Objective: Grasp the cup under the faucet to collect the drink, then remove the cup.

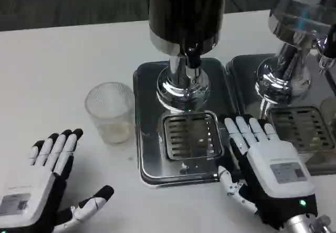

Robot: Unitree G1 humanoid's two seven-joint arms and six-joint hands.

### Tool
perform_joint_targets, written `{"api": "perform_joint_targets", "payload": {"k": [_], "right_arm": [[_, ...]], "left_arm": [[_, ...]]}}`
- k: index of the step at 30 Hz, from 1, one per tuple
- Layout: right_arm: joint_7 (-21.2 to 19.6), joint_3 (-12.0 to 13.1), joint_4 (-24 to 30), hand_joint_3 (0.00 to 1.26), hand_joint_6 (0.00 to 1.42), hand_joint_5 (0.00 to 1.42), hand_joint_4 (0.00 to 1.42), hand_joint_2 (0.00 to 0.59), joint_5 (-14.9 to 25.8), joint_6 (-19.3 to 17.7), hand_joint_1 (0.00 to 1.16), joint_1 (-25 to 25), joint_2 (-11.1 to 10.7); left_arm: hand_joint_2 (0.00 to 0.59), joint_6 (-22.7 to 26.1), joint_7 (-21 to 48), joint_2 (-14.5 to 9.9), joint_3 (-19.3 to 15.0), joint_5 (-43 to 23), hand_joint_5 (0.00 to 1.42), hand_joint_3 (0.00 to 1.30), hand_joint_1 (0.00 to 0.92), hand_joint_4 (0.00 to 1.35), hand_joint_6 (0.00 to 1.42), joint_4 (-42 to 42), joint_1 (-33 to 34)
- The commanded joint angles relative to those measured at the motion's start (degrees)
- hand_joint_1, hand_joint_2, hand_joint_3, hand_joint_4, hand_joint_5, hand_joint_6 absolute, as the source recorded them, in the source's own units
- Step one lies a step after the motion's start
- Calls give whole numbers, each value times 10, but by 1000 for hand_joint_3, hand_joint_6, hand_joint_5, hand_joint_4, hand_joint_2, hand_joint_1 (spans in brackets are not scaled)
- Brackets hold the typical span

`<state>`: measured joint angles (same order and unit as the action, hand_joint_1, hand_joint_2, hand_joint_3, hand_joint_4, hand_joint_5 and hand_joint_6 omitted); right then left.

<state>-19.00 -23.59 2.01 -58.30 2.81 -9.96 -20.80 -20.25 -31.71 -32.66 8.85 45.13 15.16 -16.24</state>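
- Left hand (pixel 39 183): your fingers (pixel 55 150) are extended and spread, thumb out to the side, holding nothing. The palm faces down over the tabletop (pixel 58 60).
- Cup (pixel 111 112): it stands upright on the tabletop, just beyond and slightly to the right of the left fingertips, near but not touching. Its long axis is vertical; it looks nearly empty.
- Relative to the faucet (pixel 191 59): the cup sits to the left of it, beside the drip tray (pixel 190 137), not under the spout.
- Right hand (pixel 268 170): fingers extended, holding nothing, resting at the right edge of the drip tray, with the tray between it and the cup.
- Judgement: the left hand is nearer; reach forward and wrap the cup wall from its near-left side.
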Motion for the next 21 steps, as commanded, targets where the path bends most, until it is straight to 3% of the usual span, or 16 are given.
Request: {"api": "perform_joint_targets", "payload": {"k": [1,15,21], "right_arm": [[2,0,10,14,0,0,0,522,1,-5,0,0,-3],[17,-6,10,14,0,0,0,523,-11,1,0,14,-1],[13,-9,11,14,0,0,0,525,-18,9,0,11,11]], "left_arm": [[166,1,7,2,3,-4,0,0,0,0,0,-1,-2],[166,-3,-3,11,-4,-21,0,0,0,0,0,16,2],[165,-16,-8,8,-16,-35,0,0,0,0,0,32,16]]}}
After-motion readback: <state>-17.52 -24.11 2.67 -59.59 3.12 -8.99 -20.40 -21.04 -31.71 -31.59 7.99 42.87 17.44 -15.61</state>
